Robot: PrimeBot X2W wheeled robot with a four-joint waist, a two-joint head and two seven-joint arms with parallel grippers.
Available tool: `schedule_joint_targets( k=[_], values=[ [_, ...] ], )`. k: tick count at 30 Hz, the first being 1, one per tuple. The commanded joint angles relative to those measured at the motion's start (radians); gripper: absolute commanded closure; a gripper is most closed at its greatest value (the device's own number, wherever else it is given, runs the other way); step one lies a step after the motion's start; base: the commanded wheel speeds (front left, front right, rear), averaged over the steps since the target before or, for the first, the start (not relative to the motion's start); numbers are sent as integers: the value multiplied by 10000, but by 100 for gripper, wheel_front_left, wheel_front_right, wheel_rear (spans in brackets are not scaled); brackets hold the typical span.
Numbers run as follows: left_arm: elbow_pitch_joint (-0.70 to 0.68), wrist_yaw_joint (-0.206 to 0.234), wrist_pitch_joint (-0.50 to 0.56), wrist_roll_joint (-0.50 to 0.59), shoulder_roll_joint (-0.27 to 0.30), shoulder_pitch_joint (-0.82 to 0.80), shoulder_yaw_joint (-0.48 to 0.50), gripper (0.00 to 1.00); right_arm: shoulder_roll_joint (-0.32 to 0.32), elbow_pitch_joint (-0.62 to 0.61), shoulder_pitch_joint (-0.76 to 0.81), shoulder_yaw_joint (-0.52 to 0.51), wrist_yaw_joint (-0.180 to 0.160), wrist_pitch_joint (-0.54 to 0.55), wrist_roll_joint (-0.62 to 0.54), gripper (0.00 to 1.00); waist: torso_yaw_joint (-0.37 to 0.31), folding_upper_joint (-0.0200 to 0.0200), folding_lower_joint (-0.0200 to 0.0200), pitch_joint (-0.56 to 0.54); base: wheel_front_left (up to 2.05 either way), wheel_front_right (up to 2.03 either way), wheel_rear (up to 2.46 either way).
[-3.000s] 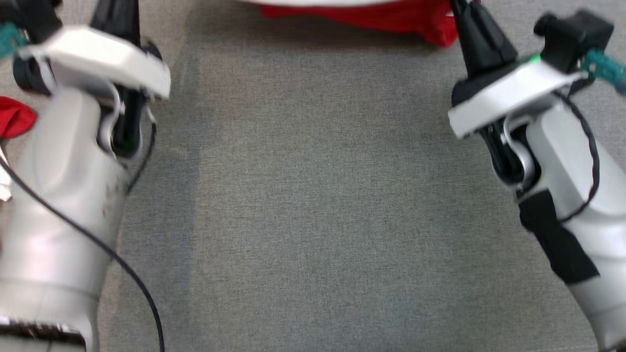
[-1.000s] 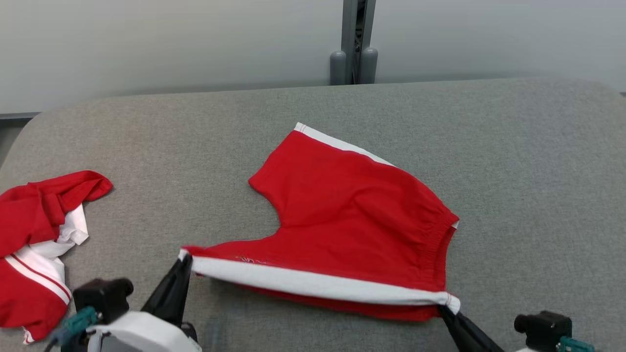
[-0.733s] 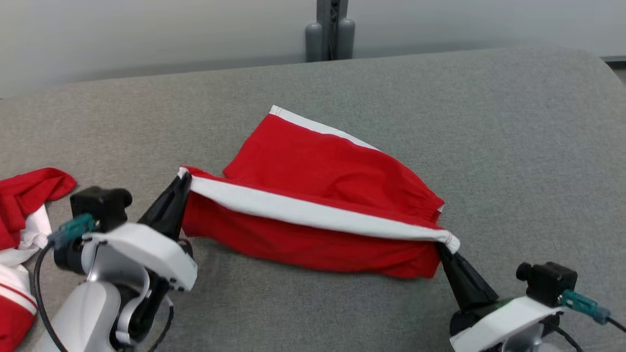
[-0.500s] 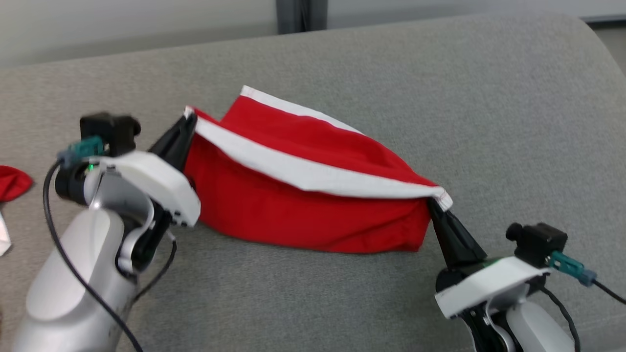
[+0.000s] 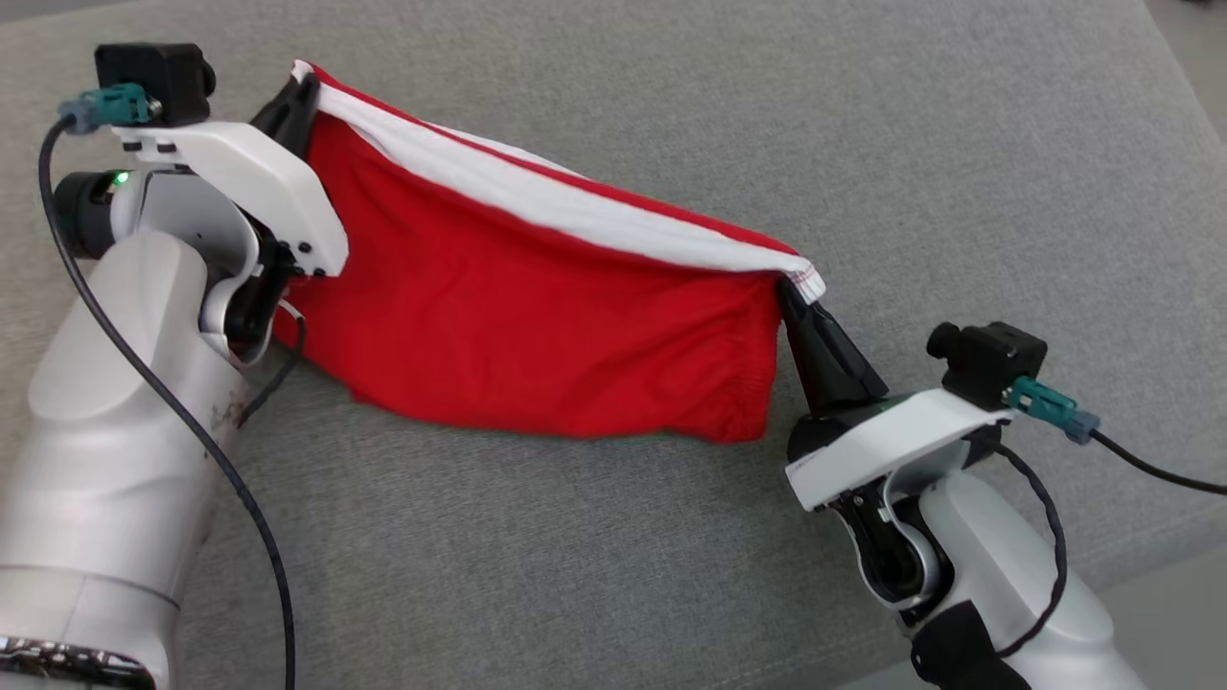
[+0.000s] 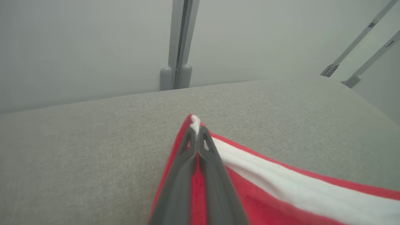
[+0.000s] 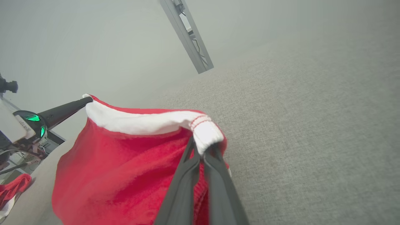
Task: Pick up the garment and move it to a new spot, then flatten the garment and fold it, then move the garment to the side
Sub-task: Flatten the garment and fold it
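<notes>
The garment [image 5: 537, 316], red shorts with a white band [image 5: 537, 196] along one edge, hangs stretched between the two grippers above the grey padded surface [image 5: 613, 546]. The left gripper [image 5: 301, 88] has its two dark fingers [image 6: 179, 175] pressed together on one end of the white band. In the left wrist view a small white tuft of cloth sticks out just past the fingertips, red cloth shows in the thin slit between the fingers, and the band runs away from the tips toward that view's lower right. The right gripper [image 5: 790, 292] is likewise clamped on the other end of the band. In the right wrist view the stitched white corner folds over the tips of its fingers [image 7: 220, 187], and the red body of the garment falls away to the left of and below them. In the head view the band forms a taut line from one pair of fingertips to the other, the left end higher in the picture than the right, with the red cloth draped beneath it. Whether its lower hem touches the surface or hangs just above it, I cannot tell. In the right wrist view the left gripper's fingers show at the far end of the band, and a second piece of red cloth [image 7: 14, 187] lies well beyond them, at that view's lower left edge
</notes>
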Motion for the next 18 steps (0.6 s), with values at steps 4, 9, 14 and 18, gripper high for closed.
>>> schedule_joint_targets(
  k=[4, 9, 14, 18],
  values=[
    [1273, -106, -262, 53, -70, -838, -6, 100, 51, 465, -695, 322, 7, -160, 254, 100, -368, 0, 0, 470, 0, 0, 0],
    [2184, -216, -484, -1, -165, -1311, -39, 100, 98, 693, -1047, 516, 7, -199, 442, 100, -413, 0, 0, 588, 0, 0, 0],
    [2937, -386, -795, -71, -290, -1713, -129, 0, 134, 607, -1187, 531, 7, -201, 518, 34, -405, 0, 0, 646, 0, 0, 0],
    [3296, -455, -1263, 0, -384, -1816, -298, 0, 134, 470, -991, 454, 7, -197, 376, 0, -337, 0, 0, 552, 0, 0, 0]
  ],
)
